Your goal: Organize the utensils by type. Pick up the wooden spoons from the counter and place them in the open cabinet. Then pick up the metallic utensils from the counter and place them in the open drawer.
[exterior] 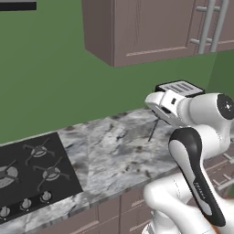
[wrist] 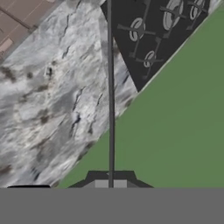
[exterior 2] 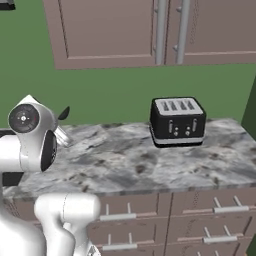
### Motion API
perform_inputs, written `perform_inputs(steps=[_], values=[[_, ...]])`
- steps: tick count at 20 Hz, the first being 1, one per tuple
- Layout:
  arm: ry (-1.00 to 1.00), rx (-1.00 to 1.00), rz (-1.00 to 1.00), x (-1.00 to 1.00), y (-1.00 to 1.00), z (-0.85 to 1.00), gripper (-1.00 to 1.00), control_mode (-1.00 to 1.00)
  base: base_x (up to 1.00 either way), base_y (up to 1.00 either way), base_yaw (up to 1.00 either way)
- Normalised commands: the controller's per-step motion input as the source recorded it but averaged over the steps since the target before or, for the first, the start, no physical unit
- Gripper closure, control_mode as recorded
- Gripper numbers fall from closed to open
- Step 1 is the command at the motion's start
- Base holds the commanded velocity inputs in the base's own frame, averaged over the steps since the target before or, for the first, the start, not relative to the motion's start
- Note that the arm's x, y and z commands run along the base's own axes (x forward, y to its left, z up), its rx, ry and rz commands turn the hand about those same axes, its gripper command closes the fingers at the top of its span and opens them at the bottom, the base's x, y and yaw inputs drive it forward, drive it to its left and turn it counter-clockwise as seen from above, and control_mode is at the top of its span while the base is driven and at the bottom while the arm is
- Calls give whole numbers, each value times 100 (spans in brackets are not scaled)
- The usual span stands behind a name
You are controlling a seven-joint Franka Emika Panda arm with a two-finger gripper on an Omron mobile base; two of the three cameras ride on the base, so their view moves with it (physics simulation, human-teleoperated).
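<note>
- Your claw point(wrist: 110, 181) is clamped shut on a thin dark grey utensil point(wrist: 110, 87), a straight slim rod running away from the fingertips.
- You see that utensil point(exterior: 153, 130) hanging below the hand, above the counter point(exterior: 114, 146).
- The counter is grey-and-white marbled stone.
- A black hob point(wrist: 153, 30) sits beyond, against the flat green wall point(wrist: 175, 122).
- A boxy black toaster point(exterior 2: 177, 121) stands on the counter.

Green wall point(exterior: 59, 77) behind, mauve upper cabinets point(exterior 2: 150, 30) overhead — black cooktop point(exterior: 32, 176) left, black toaster point(exterior 2: 178, 121) right.
</note>
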Motion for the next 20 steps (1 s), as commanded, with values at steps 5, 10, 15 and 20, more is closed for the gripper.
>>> perform_inputs(steps=[5, 10, 15, 20], values=[[0, 0, 0, 0, 0, 0, 100, 100, -25, -4, -30], [0, 0, 0, 0, 0, 0, 100, 100, -54, -1, -35], [0, 0, 0, 0, 0, 0, 100, 100, -53, 0, -47], [0, 0, 0, 0, 0, 0, 100, 100, -6, 0, -88]])
